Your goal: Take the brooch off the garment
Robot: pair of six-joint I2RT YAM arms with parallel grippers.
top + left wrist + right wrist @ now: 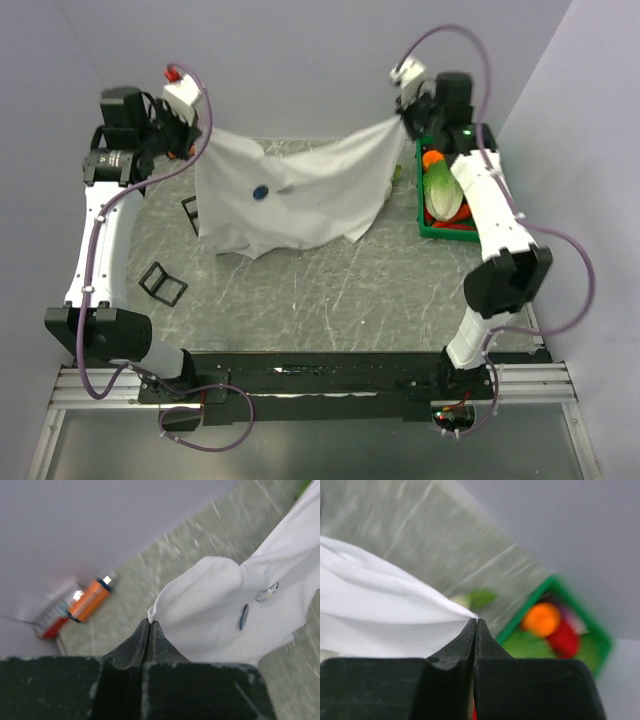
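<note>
Table (330, 290): grey, marbled.
Garment (310, 195): white, hung spread between both grippers.
Green bin (420, 190): at right, beside garment.
Left gripper (150, 622): jaws pinched on one upper corner of garment.
Right gripper (476, 620): jaws pinched on other upper corner.
Brooch (260, 191): dark-blue disc, on garment front, left of centre.

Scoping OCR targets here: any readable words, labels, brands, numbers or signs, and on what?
No readable text in any view.
orange cylindrical container: any label is too blurred to read.
plain white cloth T-shirt: no print seen.
small round dark-blue brooch: no marking legible.
green plastic crate: nothing legible.
</note>
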